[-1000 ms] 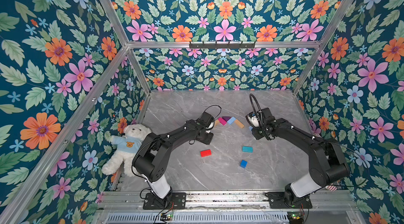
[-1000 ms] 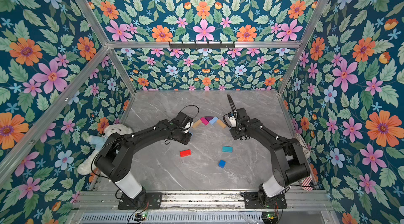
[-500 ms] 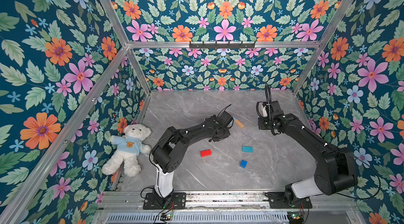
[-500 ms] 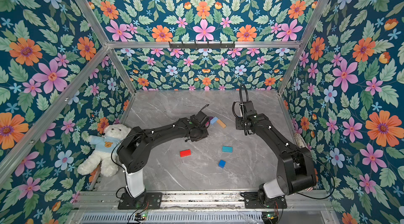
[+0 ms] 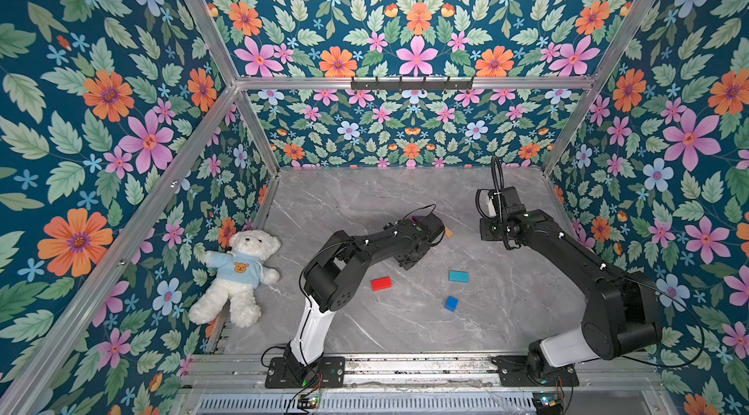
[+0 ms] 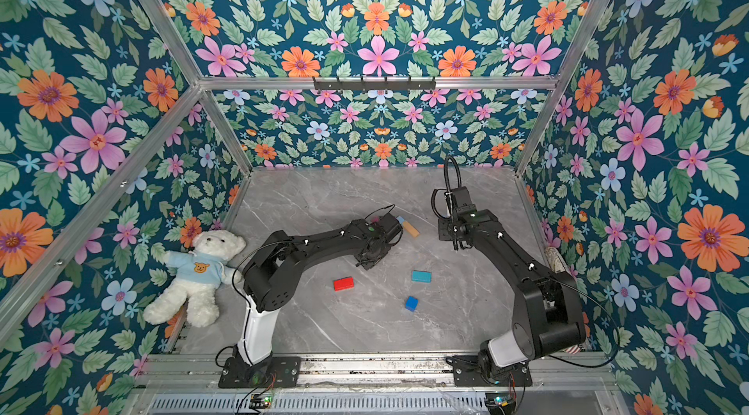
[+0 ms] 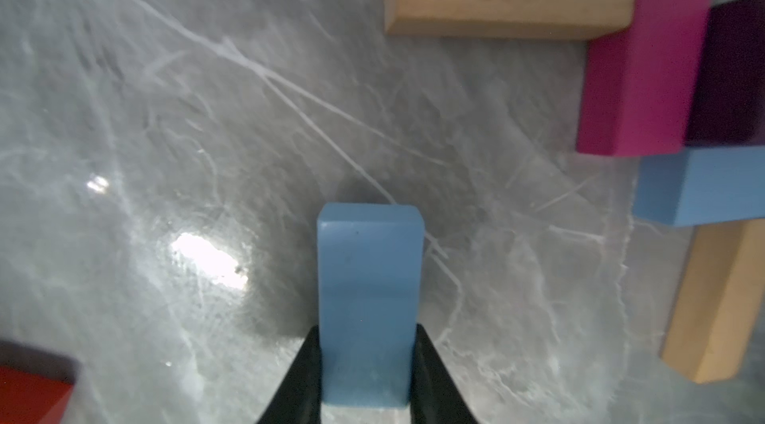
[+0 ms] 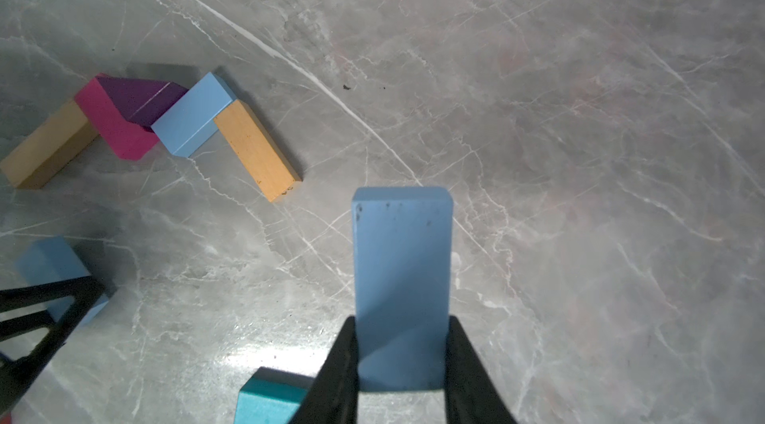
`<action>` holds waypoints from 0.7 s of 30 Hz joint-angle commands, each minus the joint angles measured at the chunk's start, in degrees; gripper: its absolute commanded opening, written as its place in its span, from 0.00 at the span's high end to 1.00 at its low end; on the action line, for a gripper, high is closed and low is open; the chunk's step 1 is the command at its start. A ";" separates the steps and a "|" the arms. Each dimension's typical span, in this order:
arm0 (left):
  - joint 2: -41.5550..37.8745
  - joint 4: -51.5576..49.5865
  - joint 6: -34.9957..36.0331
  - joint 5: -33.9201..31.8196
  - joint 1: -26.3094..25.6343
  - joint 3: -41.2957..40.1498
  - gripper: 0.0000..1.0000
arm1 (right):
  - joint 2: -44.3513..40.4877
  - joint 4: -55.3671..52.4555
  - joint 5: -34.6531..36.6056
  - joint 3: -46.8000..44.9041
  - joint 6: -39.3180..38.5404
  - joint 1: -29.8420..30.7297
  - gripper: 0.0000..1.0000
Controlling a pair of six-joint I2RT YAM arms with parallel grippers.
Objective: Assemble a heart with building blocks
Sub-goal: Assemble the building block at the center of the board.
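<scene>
The left gripper [image 7: 366, 331] clamps a blue brick [image 7: 368, 260], right gripper [image 8: 401, 320] a speckled brick [image 8: 401, 252] (wrist views only).

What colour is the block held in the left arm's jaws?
Light blue block; clearest in the left wrist view.

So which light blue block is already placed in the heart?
The light blue block between the purple wedge and a tan block; the others are held by the left gripper and right gripper.
</scene>
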 commanded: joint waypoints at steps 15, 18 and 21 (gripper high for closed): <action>4.28 -8.74 -1.03 -4.39 0.90 7.12 0.92 | 4.19 -1.43 -4.41 3.33 -1.02 0.12 1.00; 5.38 -10.66 -0.38 -4.33 1.41 8.53 0.92 | 4.92 -1.39 -5.00 3.76 -1.04 0.12 1.00; 5.86 -10.58 0.08 -4.29 1.70 9.03 0.92 | 5.52 -1.54 -5.23 4.34 -1.13 0.08 1.00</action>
